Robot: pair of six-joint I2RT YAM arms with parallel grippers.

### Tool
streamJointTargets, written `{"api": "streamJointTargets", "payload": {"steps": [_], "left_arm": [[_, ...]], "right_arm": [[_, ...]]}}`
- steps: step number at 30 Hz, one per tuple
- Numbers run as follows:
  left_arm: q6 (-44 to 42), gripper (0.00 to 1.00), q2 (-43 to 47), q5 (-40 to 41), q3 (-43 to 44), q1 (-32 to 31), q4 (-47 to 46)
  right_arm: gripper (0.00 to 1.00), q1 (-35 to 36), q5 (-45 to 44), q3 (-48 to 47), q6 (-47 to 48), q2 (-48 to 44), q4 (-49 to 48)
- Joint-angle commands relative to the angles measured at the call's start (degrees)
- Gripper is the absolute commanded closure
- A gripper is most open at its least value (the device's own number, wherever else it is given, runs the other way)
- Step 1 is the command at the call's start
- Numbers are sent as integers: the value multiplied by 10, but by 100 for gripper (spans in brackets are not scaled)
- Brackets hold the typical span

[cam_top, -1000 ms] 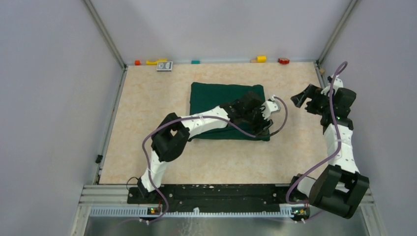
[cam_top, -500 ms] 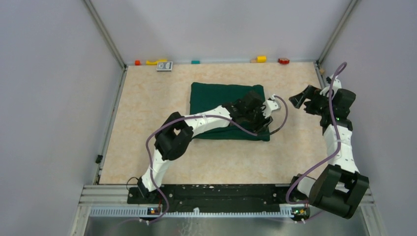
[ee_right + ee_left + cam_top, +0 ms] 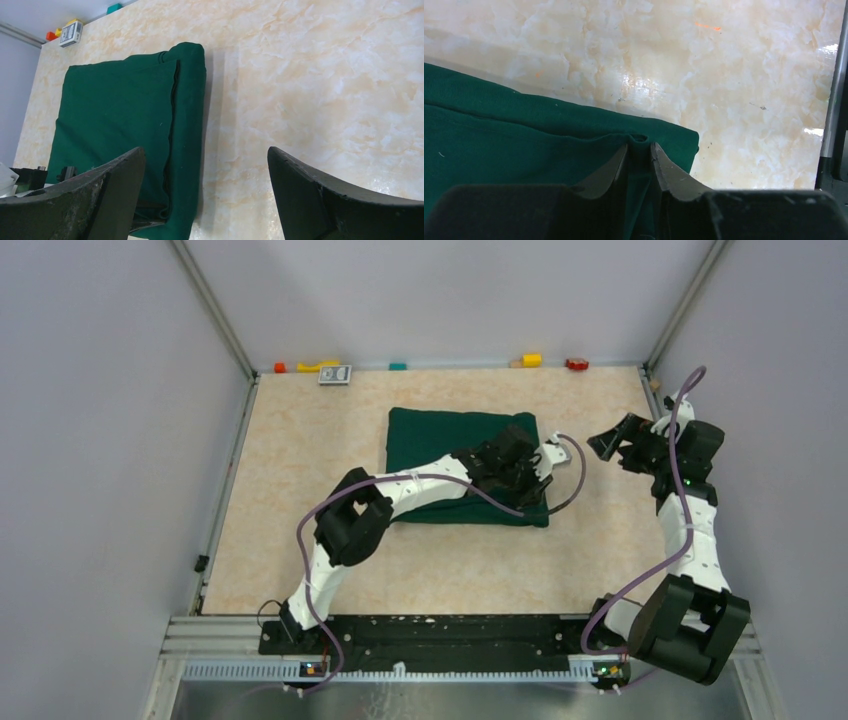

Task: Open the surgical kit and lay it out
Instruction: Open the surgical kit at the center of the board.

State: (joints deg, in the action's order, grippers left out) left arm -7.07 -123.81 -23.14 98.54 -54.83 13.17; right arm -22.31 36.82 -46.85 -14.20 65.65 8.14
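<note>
While the left arm has drawn in only slightly over the last second, its elbow edging rightward, the left gripper (image 3: 640, 146) stays at the near right corner of the folded dark green cloth bundle (image 3: 440, 435). The bundle lies mid-table, toward the far side. The fingers are almost closed, pinching a raised fold of cloth between them. I judge the grasp still closing and the unwrapping not yet begun: the bundle's outline is unchanged, and no tray or instruments show. Further right, the right gripper (image 3: 205, 151) has tilted a little and then held still. Its jaws are spread wide and hold nothing, above the table (image 3: 600, 530) and apart from the bundle's right edge.
</note>
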Motion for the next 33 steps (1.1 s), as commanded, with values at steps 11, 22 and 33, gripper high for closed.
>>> {"api": "streamJointTargets", "payload": {"steps": [11,22,33], "left_arm": [[53,85,12,-44,26,15,-17],[49,98,4,-53,29,16,-20],[69,100,62,-49,16,52,-22]], "right_arm": [[10,-7,28,5,-7,4,-28],[10,-11,31,5,-7,4,-28],[10,-16,23,-2,0,-2,-22]]}}
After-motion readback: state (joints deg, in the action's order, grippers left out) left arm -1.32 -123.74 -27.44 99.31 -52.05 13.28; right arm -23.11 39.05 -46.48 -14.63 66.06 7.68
